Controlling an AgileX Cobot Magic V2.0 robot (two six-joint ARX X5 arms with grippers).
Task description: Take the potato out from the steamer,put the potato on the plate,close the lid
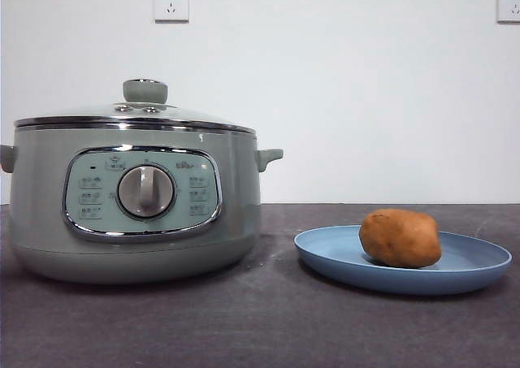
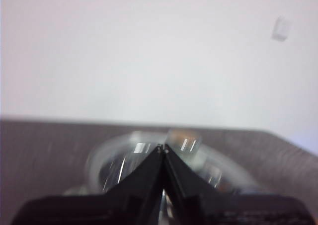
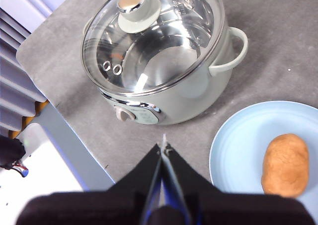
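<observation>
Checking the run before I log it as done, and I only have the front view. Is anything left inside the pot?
Observer: No. Through the glass lid, the right wrist view shows the steamer holding only its bare metal bowl.
Operator: Where are the arms?
Observer: The right gripper is shut, above the table between steamer and plate.
Operator: And the left?
Observer: The left gripper is shut too, holding nothing.

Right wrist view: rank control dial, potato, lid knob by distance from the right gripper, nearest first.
From the right gripper, jaws shut, above the table:
1. Control dial on the steamer's front panel, the side facing the gripper.
2. Potato on the blue plate, beside the steamer.
3. Lid knob atop the closed glass lid, clearly farthest.
</observation>
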